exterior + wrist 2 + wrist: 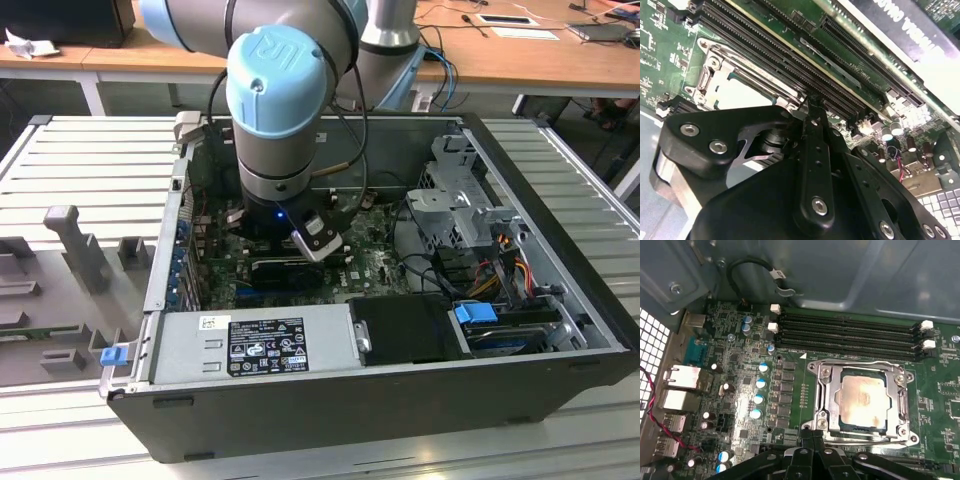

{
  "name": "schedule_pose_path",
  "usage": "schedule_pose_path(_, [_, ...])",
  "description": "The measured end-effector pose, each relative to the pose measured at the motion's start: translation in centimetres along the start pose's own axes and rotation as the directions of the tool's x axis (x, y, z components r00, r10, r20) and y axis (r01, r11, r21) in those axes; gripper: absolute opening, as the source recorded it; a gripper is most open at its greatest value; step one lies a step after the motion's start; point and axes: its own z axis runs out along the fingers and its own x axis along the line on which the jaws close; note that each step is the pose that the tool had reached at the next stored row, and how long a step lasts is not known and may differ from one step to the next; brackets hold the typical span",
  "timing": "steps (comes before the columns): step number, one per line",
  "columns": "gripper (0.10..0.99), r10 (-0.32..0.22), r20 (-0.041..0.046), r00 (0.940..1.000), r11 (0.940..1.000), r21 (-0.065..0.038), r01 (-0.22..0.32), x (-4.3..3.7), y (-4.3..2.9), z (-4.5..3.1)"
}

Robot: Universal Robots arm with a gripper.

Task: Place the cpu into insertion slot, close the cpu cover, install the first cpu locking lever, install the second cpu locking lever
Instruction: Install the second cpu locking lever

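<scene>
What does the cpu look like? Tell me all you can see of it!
The cpu is a flat square chip with a dull silver-beige metal top, a bit smudged. It lies flat in the slot on the green board, and the silver cover is down around it, framing its top through the window. In the second wrist view the cpu shows pale beyond the black end effector, which hangs beside the socket edge and is not holding it.

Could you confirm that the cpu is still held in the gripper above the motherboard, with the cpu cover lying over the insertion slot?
Not quite: the cpu already sits in the insertion slot, framed by the cpu cover, as the first wrist view shows. The gripper is at the slot's edge without the chip. The rest holds.
</scene>
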Motion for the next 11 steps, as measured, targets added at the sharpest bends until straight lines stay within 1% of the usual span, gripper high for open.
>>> schedule_pose_path(2, [0.106, 0.000, 0.0006, 1.0000, 1.0000, -0.006, 0.000, 0.11, -0.03, 0.15])
schedule_pose_path(5, [0.106, 0.000, 0.0020, 1.0000, 0.9998, -0.021, 0.000, 0.15, -0.12, 0.39])
schedule_pose_path(8, [0.106, 0.000, 0.0033, 1.0000, 0.9995, -0.032, 0.000, 0.15, -0.13, 0.47])
schedule_pose_path(10, [0.106, 0.000, 0.0039, 1.0000, 0.9993, -0.037, 0.000, 0.17, -0.11, 0.58])
schedule_pose_path(11, [0.106, 0.000, 0.0039, 1.0000, 0.9993, -0.038, 0.000, 0.18, -0.08, 0.62])
